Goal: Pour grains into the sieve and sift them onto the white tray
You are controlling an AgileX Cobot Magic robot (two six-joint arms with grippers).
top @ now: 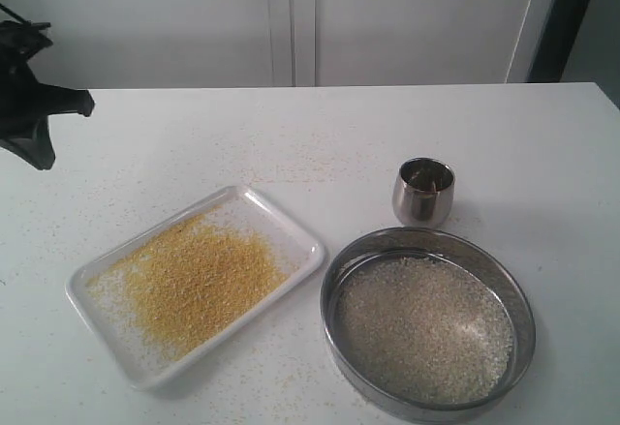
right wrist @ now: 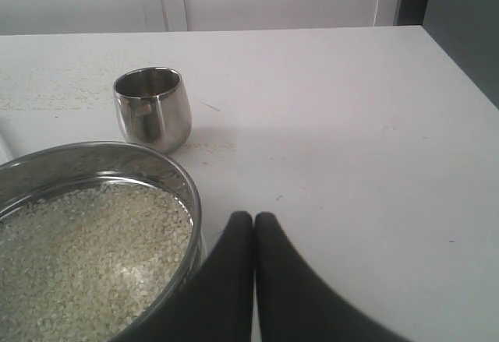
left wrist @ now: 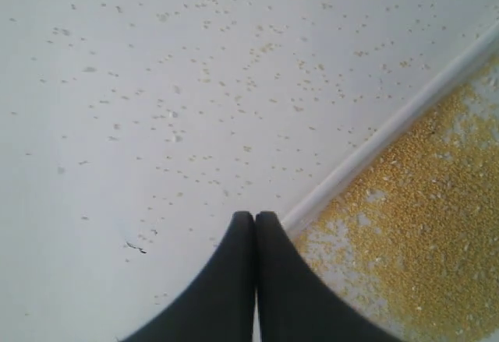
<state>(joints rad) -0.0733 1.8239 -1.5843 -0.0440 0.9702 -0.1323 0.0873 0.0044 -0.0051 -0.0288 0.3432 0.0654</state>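
The white tray lies left of centre on the table, spread with yellow-golden grains. To its right stands the steel sieve, its mesh covered by whitish rice-like grains. My left gripper is shut and empty, hovering over the table just outside the tray's rim; the yellow grains lie inside it. In the exterior view the left arm shows at the far left edge. My right gripper is shut and empty beside the sieve and its whitish grains.
A small rounded steel cup stands upright behind the sieve, also shown as the cup in the right wrist view. Stray yellow granules are scattered over the white table around the tray. The table's right edge runs nearby.
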